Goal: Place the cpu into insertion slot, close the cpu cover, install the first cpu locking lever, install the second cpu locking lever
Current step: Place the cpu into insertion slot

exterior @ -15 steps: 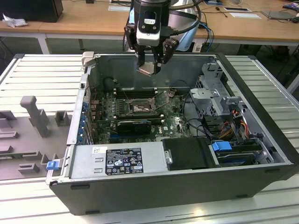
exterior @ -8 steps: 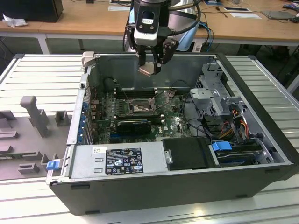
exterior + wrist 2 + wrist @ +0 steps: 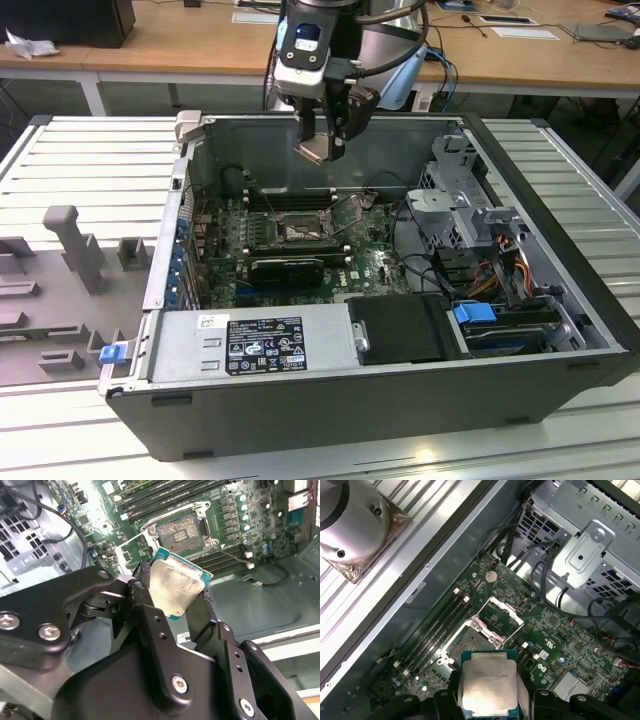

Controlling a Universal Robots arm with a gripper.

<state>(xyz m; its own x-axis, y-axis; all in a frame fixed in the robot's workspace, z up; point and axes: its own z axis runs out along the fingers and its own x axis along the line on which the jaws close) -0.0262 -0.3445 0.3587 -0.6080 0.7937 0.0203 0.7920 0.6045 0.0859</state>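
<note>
My pincer [image 3: 318, 150] was clenched on one cpu [image 3: 175, 587], two fingers [image 3: 147, 610] pressing opposite edges and the silvery top facing both wrist views. One insertion slot [image 3: 470, 644] lay on the green board below the pincer, well apart from the chip, its dark centre bare. One cpu cover [image 3: 503, 614] stood flipped open just beside the slot. In the second wrist view the chip and a finger hid part of it. The long memory slots [image 3: 155, 495] past the slot ran out of view, so I could not count them. Black cables [image 3: 400, 228] and one metal drive cage [image 3: 455, 200] stood off to the pincer's side, inside the open computer case [image 3: 330, 400].
</note>
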